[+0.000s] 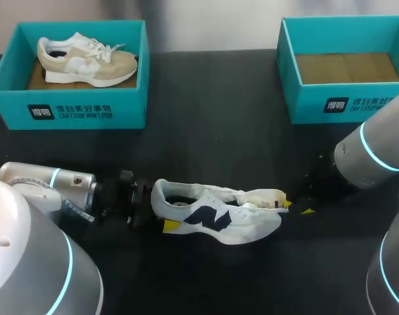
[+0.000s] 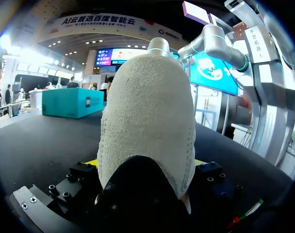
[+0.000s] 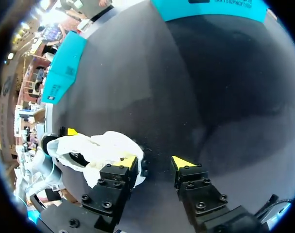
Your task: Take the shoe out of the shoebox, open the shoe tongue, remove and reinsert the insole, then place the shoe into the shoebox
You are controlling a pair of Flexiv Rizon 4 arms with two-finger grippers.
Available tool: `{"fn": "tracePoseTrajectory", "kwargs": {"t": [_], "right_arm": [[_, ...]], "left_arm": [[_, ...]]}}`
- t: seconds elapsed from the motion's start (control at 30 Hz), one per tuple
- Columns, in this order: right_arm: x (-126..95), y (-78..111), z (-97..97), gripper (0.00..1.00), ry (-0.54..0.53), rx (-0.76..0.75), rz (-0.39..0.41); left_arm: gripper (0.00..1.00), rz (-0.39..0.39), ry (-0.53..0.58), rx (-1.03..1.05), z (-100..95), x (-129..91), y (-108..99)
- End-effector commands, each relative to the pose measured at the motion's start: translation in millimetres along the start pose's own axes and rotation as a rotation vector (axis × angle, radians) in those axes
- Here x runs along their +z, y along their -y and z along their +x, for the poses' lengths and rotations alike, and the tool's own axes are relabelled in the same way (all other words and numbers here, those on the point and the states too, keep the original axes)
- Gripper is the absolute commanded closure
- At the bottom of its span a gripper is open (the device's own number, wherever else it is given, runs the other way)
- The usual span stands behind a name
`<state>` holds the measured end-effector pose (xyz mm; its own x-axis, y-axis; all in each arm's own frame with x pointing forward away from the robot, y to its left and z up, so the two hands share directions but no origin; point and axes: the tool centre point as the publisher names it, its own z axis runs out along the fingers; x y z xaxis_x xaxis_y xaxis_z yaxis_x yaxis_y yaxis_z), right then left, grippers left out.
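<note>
A white shoe [image 1: 216,213] with a navy side mark lies on the black table, heel to the left and toe to the right. My left gripper [image 1: 161,209] has its fingers on either side of the heel and holds it. In the left wrist view the heel [image 2: 147,121] fills the space between the fingers [image 2: 79,177]. A cream piece [image 1: 264,196], either insole or tongue, lies over the front of the shoe. My right gripper [image 1: 298,207] is just past the toe. It stands open [image 3: 155,162] with nothing between its fingers, and the toe [image 3: 106,148] lies beside one of them.
A teal shoebox [image 1: 68,108] at the back left holds a beige shoe [image 1: 88,58]. A second teal shoebox [image 1: 304,85] at the back right shows only its brown cardboard floor. Bare black table lies between the boxes and the shoe.
</note>
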<state>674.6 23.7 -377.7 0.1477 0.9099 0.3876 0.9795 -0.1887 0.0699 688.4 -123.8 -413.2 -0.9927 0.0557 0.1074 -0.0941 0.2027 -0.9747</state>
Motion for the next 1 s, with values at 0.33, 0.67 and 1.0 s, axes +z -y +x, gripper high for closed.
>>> {"fn": "tracePoseTrajectory", "kwargs": {"t": [0.33, 0.67, 1.0], "right_arm": [[-118.4, -25.9, 21.0, 0.51, 0.36, -0.12, -0.045], [-165.0, -50.5, 73.7, 0.62, 0.489, -0.357, -0.076], [-171.1, -63.3, 121.8, 1.0, 0.539, -0.663, -0.034]], "left_arm": [[1.0, -0.001, 0.001, 0.0, -0.8, -1.1, -0.7], [1.0, -0.001, 0.001, 0.0, -0.8, -1.1, -0.7], [1.0, -0.001, 0.001, 0.0, -0.8, -1.1, -0.7]]}}
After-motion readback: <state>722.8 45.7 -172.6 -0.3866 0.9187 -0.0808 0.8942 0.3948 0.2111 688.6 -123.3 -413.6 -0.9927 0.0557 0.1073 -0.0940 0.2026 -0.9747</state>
